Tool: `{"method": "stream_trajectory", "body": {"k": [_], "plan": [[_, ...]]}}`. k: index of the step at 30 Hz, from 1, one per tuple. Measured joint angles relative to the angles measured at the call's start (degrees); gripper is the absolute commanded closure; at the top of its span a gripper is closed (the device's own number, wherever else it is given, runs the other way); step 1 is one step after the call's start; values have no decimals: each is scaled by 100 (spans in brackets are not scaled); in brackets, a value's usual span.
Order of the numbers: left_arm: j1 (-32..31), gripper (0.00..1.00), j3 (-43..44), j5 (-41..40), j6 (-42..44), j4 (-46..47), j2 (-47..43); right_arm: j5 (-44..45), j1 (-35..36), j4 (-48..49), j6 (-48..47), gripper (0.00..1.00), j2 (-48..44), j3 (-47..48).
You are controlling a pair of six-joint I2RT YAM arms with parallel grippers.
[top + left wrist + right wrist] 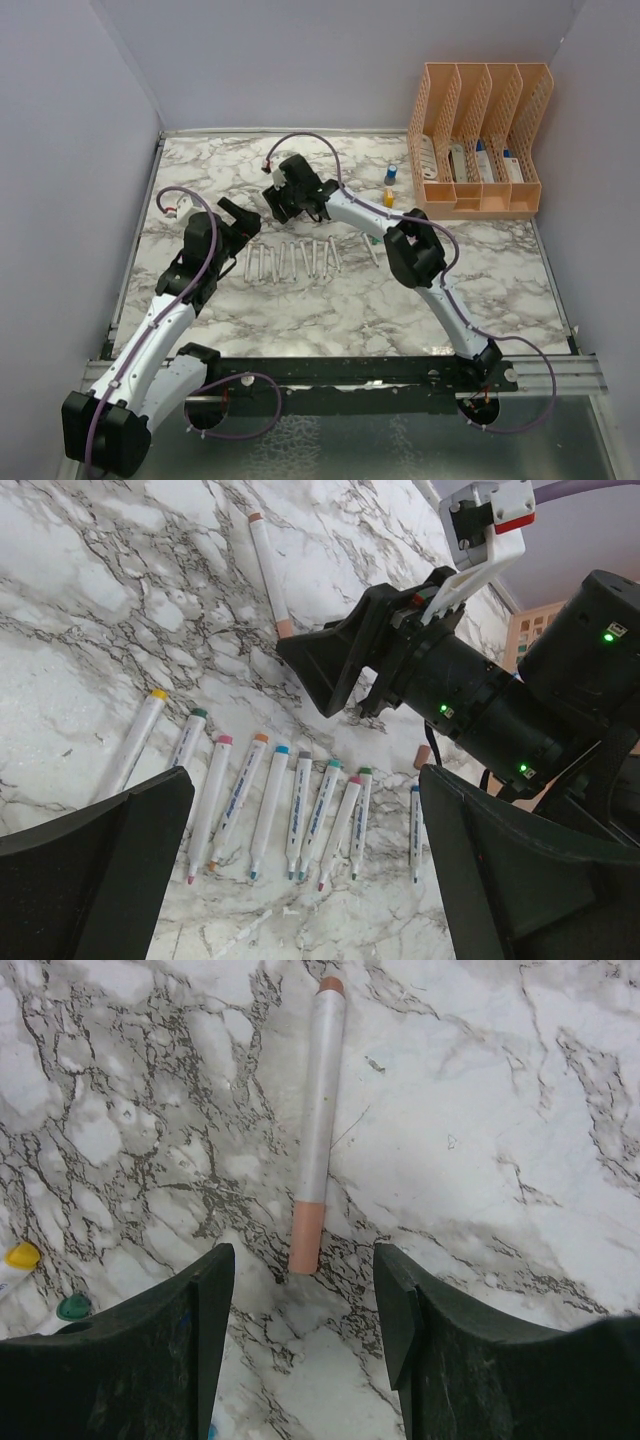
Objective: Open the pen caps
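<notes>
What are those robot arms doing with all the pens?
They are taking caps off pens. The right pincer is open and lined up with a lone pen that has its peach cap on, as if ready to grab it. The left pincer is open too, over a row of pens whose tips look bare already. Neither holds anything.

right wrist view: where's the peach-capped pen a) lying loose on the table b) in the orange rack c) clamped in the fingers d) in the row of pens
a: the pen lies flat on the table, the right gripper open and not touching it.
</notes>
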Motion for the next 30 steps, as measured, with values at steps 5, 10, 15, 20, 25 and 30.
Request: {"method": "stream_trajectory", "body": {"k": [5,10,15,20,25,30], "plan": [[7,1,-17,0,-37,-24,-66,55,48,13,-151,46,114,68],[11,1,-42,-4,-44,-63,-160,173,87,26,-258,48,267,131],[28,1,-70,-11,-61,-118,-212,254,122,87,-341,56,389,260],[37,1,-74,-13,-66,-201,-227,306,127,94,-404,73,540,481],[46,1,-98,-13,-101,-234,-299,345,131,92,-407,92,592,555],[48,3,-138,-11,-142,-236,-313,376,131,87,-302,99,592,557]]}}
